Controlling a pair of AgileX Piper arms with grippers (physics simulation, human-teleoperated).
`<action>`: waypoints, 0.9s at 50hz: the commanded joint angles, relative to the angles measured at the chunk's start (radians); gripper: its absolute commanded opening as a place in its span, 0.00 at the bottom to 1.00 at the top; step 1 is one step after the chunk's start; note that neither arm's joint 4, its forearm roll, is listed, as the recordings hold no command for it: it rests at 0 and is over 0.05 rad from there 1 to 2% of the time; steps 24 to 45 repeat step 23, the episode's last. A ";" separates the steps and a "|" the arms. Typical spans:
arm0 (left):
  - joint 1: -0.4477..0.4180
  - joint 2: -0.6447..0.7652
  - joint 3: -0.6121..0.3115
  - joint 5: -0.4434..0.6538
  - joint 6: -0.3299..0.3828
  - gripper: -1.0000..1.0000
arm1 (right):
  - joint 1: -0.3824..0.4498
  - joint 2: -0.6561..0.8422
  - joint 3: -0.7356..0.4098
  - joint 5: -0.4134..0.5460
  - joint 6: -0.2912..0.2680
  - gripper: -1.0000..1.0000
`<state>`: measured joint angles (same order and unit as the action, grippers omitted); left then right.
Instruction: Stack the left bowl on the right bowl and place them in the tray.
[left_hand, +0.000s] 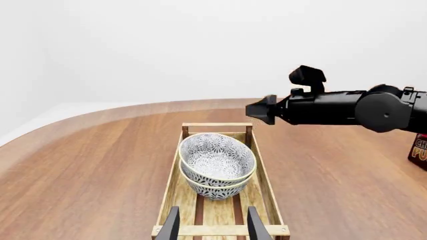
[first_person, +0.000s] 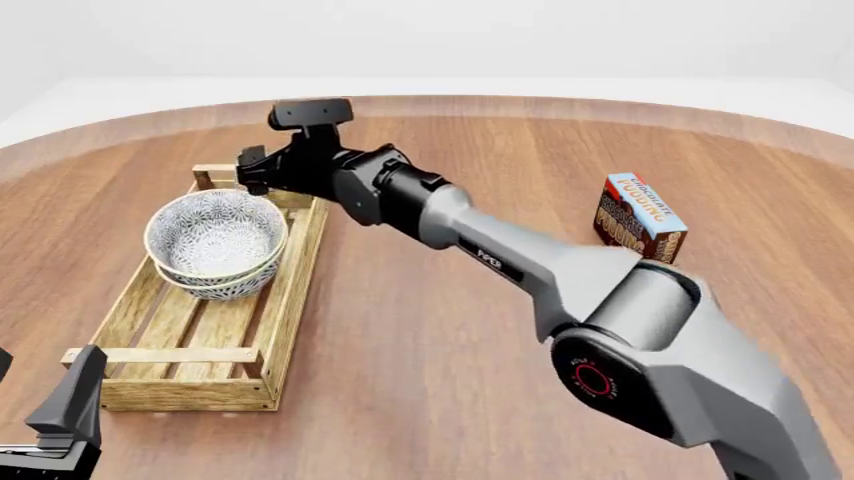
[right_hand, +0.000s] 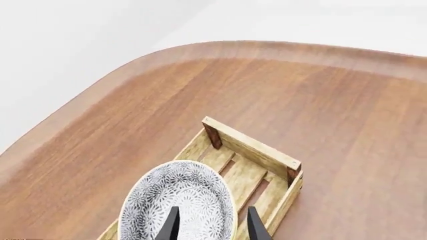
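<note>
Two patterned grey-and-white bowls sit nested, the upper bowl (first_person: 214, 232) in the lower bowl (first_person: 222, 283), inside the far half of the wooden slat tray (first_person: 288, 300). My right gripper (first_person: 251, 170) hovers above the tray's far end, just beyond the bowls, open and empty. In the right wrist view its fingers (right_hand: 172, 226) stand apart over the upper bowl (right_hand: 177, 200) and tray (right_hand: 250, 145). My left gripper (first_person: 74, 400) is open and empty near the tray's near end. The left wrist view shows the bowls (left_hand: 217, 157) in the tray (left_hand: 268, 186).
A small red-and-blue printed box (first_person: 638, 215) stands on the wooden table (first_person: 441, 330) at the right, also at the edge of the left wrist view (left_hand: 419, 150). The right arm (first_person: 534, 260) stretches diagonally across the table's middle.
</note>
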<state>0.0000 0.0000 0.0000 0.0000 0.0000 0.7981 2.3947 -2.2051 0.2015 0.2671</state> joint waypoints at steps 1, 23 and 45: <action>0.000 0.000 0.000 0.000 0.000 1.00 | 0.004 -0.180 0.161 -0.050 -0.044 1.00; 0.000 0.000 0.000 0.000 0.000 1.00 | -0.054 -0.478 0.531 -0.193 -0.120 1.00; 0.000 0.000 0.000 0.000 0.000 1.00 | -0.054 -0.478 0.531 -0.193 -0.120 1.00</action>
